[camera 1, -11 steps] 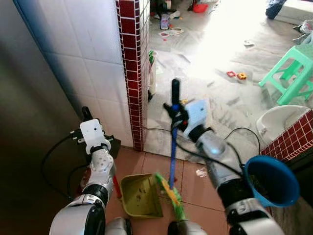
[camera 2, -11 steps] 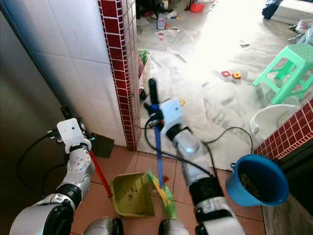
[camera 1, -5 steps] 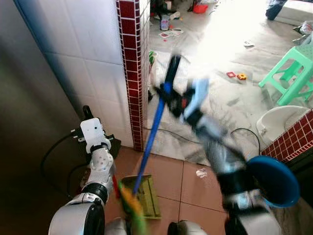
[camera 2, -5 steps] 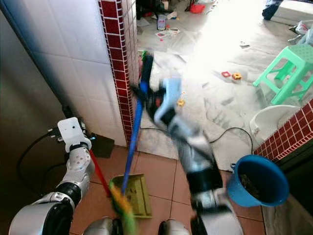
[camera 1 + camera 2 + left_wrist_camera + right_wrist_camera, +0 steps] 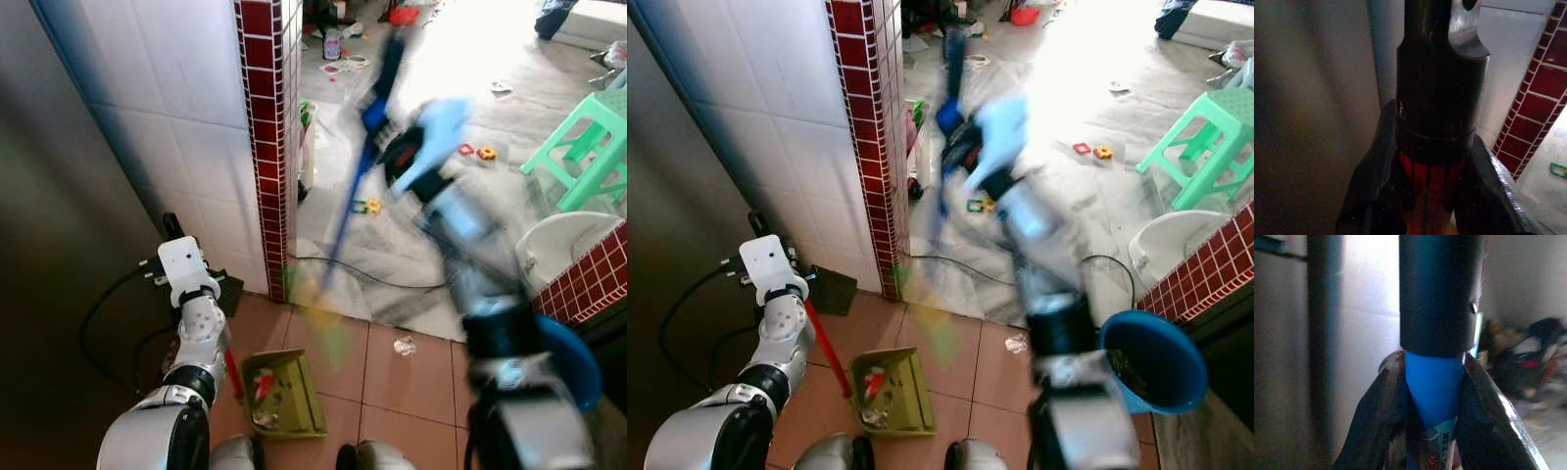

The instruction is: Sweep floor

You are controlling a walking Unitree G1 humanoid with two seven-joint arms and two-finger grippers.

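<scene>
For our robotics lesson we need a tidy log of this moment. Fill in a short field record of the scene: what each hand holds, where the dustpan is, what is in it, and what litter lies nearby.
left hand: shut on the dustpan's red handle
right hand: shut on the blue broom handle, blurred by motion
dustpan: olive green, on the tiled floor by the red-tiled wall edge
dustpan contents: small bits of litter, one red
nearby litter: white scrap on the tiles
other: blue bucket, green stool
</scene>
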